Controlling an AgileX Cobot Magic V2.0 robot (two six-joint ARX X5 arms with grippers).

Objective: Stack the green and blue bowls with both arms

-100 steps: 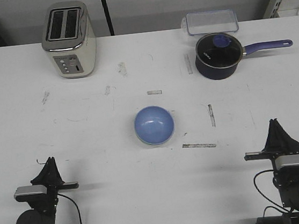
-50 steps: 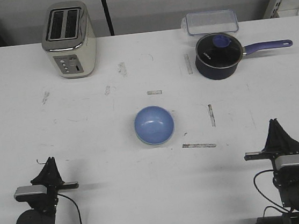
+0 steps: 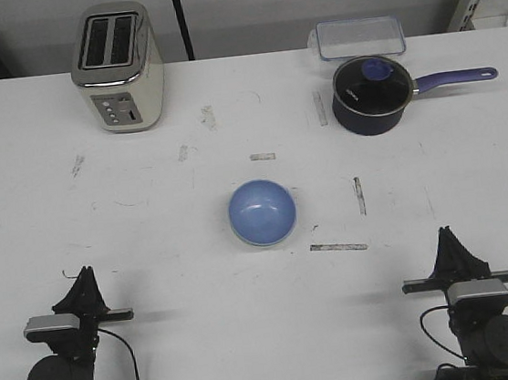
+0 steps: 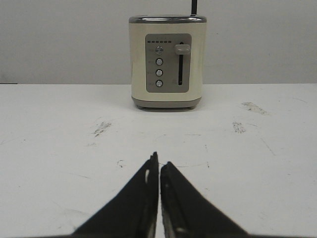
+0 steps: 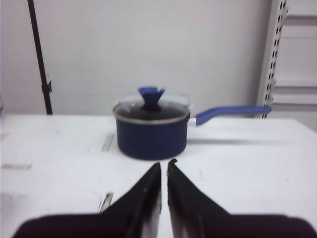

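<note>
Blue bowl [image 3: 262, 212], mid-surface: likely light, rigid, glossy and slippery; best pinched over its rim. Left gripper [image 4: 159, 166] and right gripper [image 5: 164, 171] clenched, empty.

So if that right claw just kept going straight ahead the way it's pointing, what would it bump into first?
Most likely the dark blue saucepan. The right gripper, closed, points straight at it across bare table; nothing else seems to lie between, though depth is hard to judge.

Cream two-slot toaster [image 3: 117, 68], far left corner of the tabletop [image 3: 102, 226]. Navy lidded saucepan [image 3: 370, 94], far right (purple handle toward the right edge). Clear lidded container [image 3: 359, 37] just behind it, at the far edge.
</note>
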